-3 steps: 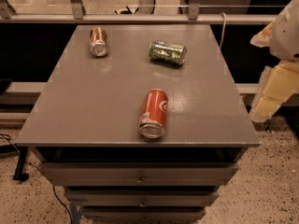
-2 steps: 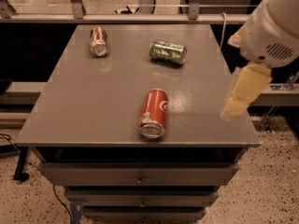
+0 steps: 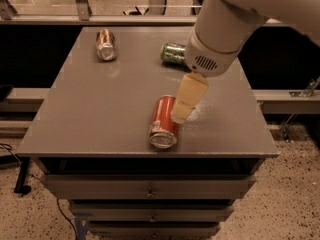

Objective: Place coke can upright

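On the far left of the grey table (image 3: 100,109) I see the copper-brown can (image 3: 105,44), lying on its side near the back edge. Moving right, the coke can (image 3: 163,121) is also on its side, near the front edge and a little right of the middle. Its body is red, with paler marks I cannot read from here. Its silver end faces me and the front edge, and the rim catches the light. Further back and just to the right is the green can (image 3: 173,53), on its side too, with its far end hidden behind the arm (image 3: 225,29).

The gripper (image 3: 180,115) hangs down from that big pale arm. Its cream tip sits against the coke can's upper right side as I see it (whether it actually touches, I cannot say). I cannot tell whether the gripper is open or closed.

Compared with a second ago, the gripper has come in from beyond the table's right edge, across the top, to the coke can. The arm now fills the upper right of my view. All three cans lie where they did.
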You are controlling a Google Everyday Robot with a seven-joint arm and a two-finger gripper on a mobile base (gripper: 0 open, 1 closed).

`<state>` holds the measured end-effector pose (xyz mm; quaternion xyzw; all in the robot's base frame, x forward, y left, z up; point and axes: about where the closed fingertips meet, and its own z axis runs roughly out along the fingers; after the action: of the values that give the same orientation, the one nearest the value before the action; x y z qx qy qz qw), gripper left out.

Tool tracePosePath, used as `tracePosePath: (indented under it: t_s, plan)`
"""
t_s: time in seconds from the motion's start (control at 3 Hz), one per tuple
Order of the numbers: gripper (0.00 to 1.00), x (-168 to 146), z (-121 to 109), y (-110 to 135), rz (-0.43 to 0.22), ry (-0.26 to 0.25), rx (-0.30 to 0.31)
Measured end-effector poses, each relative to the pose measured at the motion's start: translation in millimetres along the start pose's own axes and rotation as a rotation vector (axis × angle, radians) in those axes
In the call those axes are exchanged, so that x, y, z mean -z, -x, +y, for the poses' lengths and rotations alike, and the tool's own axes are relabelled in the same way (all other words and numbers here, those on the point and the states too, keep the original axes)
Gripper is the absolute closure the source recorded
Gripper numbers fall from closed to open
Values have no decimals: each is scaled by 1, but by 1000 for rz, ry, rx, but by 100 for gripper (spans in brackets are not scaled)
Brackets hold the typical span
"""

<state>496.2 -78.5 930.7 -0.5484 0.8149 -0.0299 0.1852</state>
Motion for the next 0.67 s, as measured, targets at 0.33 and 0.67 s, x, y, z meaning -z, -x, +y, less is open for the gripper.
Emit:
tracePosePath:
  t_s: [0.33, 0.67]
  plan:
    - [0, -25, -8, 8, 48, -23, -114]
    - [0, -23, -8, 9, 47, -30, -202]
